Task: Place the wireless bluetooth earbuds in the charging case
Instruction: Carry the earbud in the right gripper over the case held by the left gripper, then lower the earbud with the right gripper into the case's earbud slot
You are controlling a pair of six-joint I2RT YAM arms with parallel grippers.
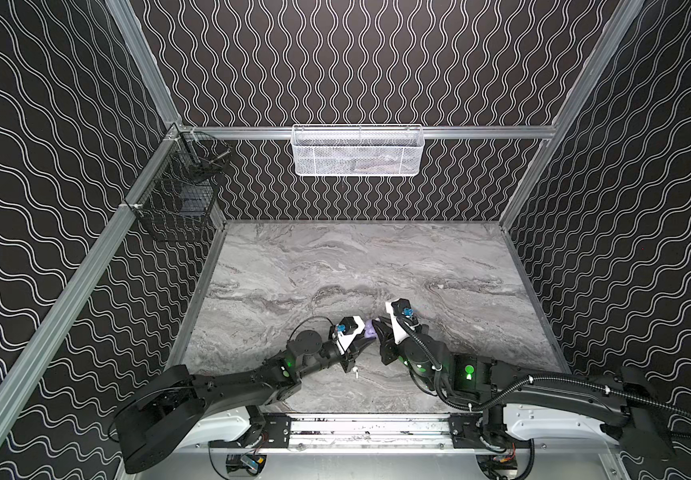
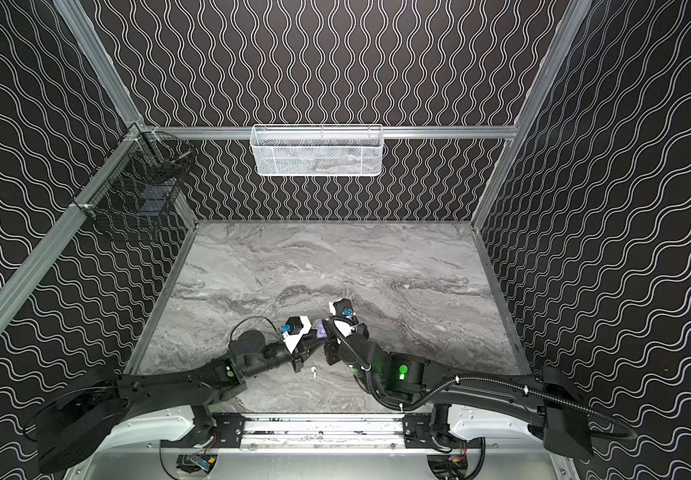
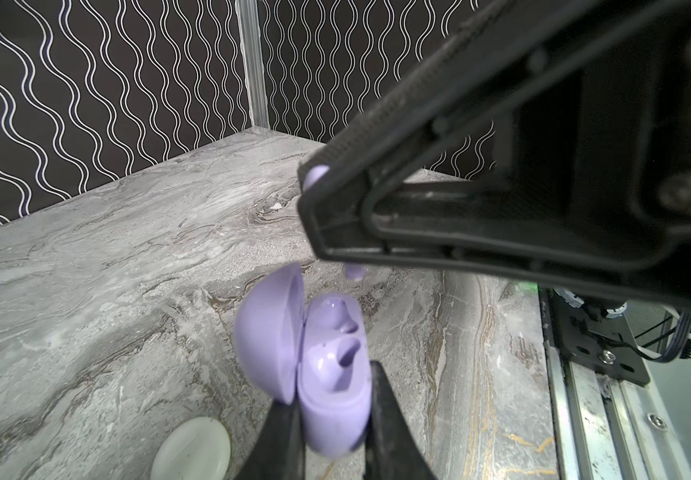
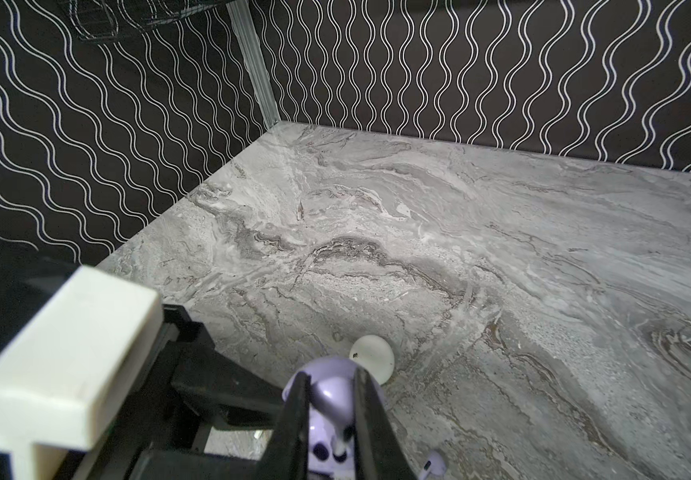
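Found nearest the front rail, loose on the grey marble-patterned desk: one small white stemmed earbud, between the two arms and untouched by either. Confirmed in both top views.

Noted just beyond it, near the desk's middle: left gripper and right gripper, tips close together.

Left gripper: clenched on the round lavender plastic charging case, one finger on each side of the lower shell. Hinged lid swung open. Two moulded sockets seen inside; both are empty.

Right gripper: clamped on a lavender stemmed earbud, bulbous head pinched between the fingers. In the left wrist view, positioned over the open case, with head and stem tip showing at opposite edges of one finger. Stem tip just above the sockets and apart from them.

Recorded on the desk close by the grippers: a second lavender earbud lying loose, and a round white case resting flat.

Observed farthest off: white mesh basket hung on the back-wall rail, and black wire basket on the left wall. Contents of both indistinct.
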